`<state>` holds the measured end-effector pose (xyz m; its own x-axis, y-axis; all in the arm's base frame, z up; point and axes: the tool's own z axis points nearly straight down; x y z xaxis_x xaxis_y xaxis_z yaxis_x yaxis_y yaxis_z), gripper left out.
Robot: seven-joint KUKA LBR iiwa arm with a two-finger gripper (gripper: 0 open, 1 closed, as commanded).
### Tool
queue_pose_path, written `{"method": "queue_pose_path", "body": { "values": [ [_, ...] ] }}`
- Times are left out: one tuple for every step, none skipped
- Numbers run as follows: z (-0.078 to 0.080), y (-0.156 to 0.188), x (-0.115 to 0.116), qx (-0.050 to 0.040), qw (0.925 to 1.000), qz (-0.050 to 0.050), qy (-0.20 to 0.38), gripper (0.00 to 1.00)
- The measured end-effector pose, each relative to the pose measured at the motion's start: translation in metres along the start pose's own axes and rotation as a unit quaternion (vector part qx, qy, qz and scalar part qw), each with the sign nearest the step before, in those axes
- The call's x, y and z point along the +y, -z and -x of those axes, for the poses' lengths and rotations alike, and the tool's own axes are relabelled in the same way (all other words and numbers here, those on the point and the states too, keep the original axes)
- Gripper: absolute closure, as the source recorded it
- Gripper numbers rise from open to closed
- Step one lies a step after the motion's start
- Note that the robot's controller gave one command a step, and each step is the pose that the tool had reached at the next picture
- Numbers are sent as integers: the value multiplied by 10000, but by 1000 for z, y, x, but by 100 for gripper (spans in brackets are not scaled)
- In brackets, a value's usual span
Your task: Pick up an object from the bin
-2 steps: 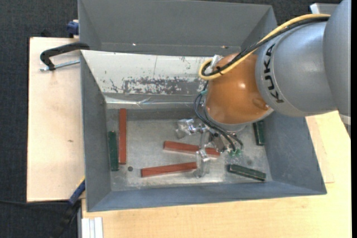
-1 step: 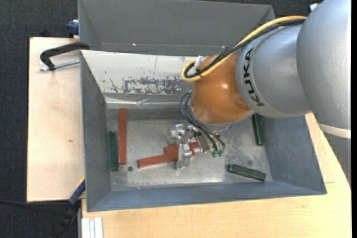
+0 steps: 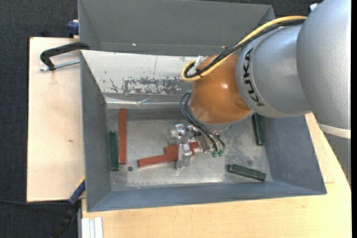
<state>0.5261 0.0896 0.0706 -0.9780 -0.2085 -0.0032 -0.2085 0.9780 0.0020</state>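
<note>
My gripper (image 3: 184, 154) is down on the bin floor near the middle, under the orange wrist cover. Its metal fingers sit at a small red block (image 3: 191, 147) and at the right end of a flat red-brown bar (image 3: 157, 160) that runs to the lower left. Whether the fingers clamp either piece cannot be made out. The tiny green bits just right of the fingers are fittings on my gripper's hoses.
A long red-brown bar (image 3: 122, 135) and a dark green bar (image 3: 113, 150) lie side by side along the left wall. A dark green bar (image 3: 246, 172) rests at the front right, another (image 3: 258, 129) stands against the right wall. The arm covers the bin's right rear.
</note>
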Motion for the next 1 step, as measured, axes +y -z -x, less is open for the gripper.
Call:
{"method": "queue_pose_path", "body": {
  "values": [
    [-5,206,7,-1,9999,-6,133,100]
  ]
}}
